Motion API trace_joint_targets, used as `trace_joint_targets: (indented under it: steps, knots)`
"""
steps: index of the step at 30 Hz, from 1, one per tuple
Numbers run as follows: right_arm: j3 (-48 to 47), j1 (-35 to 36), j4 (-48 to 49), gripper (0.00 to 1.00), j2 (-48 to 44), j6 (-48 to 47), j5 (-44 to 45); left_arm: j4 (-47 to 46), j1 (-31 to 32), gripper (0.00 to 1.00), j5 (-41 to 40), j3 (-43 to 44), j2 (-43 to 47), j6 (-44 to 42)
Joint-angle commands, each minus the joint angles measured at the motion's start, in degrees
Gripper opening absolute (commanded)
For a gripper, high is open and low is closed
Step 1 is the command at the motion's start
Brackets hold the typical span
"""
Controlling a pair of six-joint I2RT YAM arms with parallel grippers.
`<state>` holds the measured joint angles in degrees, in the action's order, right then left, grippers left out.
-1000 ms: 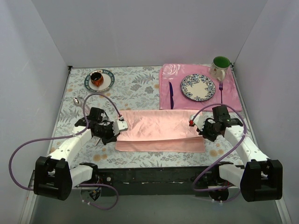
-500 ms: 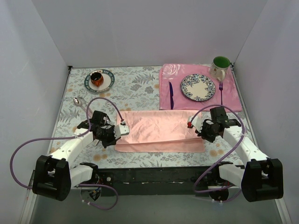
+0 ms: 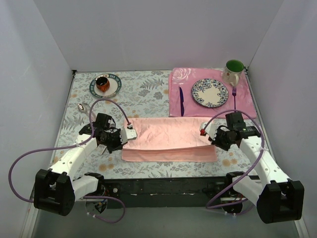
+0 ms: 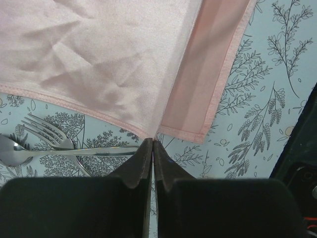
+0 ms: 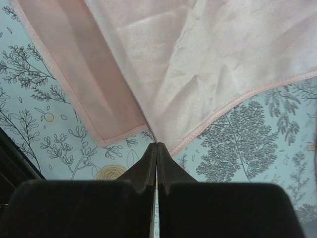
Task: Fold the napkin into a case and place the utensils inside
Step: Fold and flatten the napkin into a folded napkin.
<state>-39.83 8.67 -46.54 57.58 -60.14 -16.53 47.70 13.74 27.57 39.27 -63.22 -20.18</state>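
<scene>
Both jaws are fully closed, each pinching a corner of the upper layer of the napkin [image 3: 168, 136]; at the left gripper [image 4: 152, 144] the cloth corner runs straight into the tips, and it's the same at the right gripper [image 5: 156, 146]; I read both as real pinches, though the fingers hide the pad contact itself.

The napkin lies between the arms, long axis left-right, folded over once; the upper layer stops short, so a strip of the lower layer [image 3: 168, 154] shows along the near edge; left gripper is at the napkin's left end, right gripper at its right end, both at the near corners of the upper layer; my guess is the next fold has to travel near-far, both arms moving together so the crease stays square to the long axis.

The utensils sit on the table just left of the napkin's left edge; fork [image 4: 44, 130] and spoon [image 4: 12, 151] lie crossed, the spoon handle running toward the left jaws; the left arm is clearly nearer, the right is well apart across the cloth.

Hard to make out: from the top view only the spoon bowl shows, the rest is under the left arm and cable; handle ends are hidden behind the left fingers; I can't tell how far the corners are lifted off the table.
</scene>
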Motion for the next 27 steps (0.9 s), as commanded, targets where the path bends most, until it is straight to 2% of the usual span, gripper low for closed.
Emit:
trace_joint_targets:
  steps: [1,4,10,18,27]
  knots:
    - [4.32,0.21,-0.75,0.01,-0.72,-2.17,-0.17,3.18,0.24,0.00,0.99,0.55,1.70,-2.22]
    - [6.87,0.73,0.75,0.01,0.25,-1.57,-0.34,3.89,0.24,0.00,1.35,-0.33,1.44,-2.76]
    - [9.16,1.35,5.40,0.01,2.88,1.07,0.45,-1.91,0.24,0.00,-0.06,-1.82,-1.02,-0.12]
    - [7.41,2.23,4.27,0.01,4.21,1.96,-0.16,-4.02,0.24,0.00,-1.65,-1.74,-3.31,-0.12]
    - [4.33,2.23,-2.32,0.01,-0.10,0.37,-0.52,4.06,0.24,0.00,-0.50,0.81,1.42,-3.45]
